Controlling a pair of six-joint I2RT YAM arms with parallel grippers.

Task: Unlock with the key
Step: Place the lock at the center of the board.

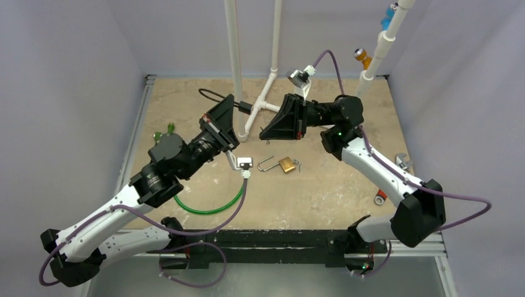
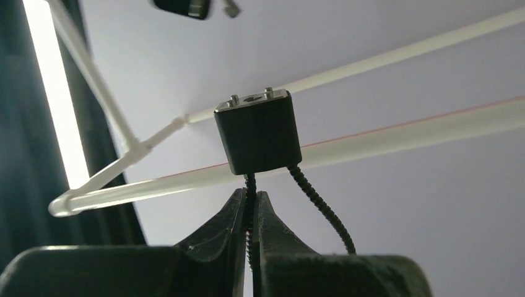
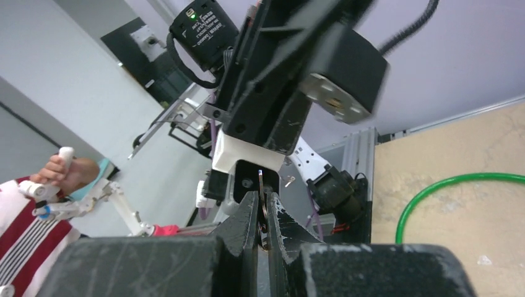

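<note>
My left gripper (image 1: 235, 103) is raised over the table's far middle, shut on the black coiled cable (image 2: 250, 185) of a black cable lock (image 2: 258, 133). The lock body hangs just past the fingertips, silver face away; it shows small in the top view (image 1: 246, 107). My right gripper (image 1: 264, 134) faces it from the right, shut on a thin metal key (image 3: 260, 184) with a ring. The key's tip pokes out between the fingertips (image 3: 251, 207), still apart from the lock. The lock looks blurred in the right wrist view (image 3: 339, 71).
A brass padlock (image 1: 286, 164) with its shackle swung open lies on the tan table (image 1: 347, 204) below the grippers. A green cable (image 1: 210, 209) curves at the near left. White pipes (image 1: 235, 55) rise at the back. Small parts (image 1: 380, 198) lie at the right edge.
</note>
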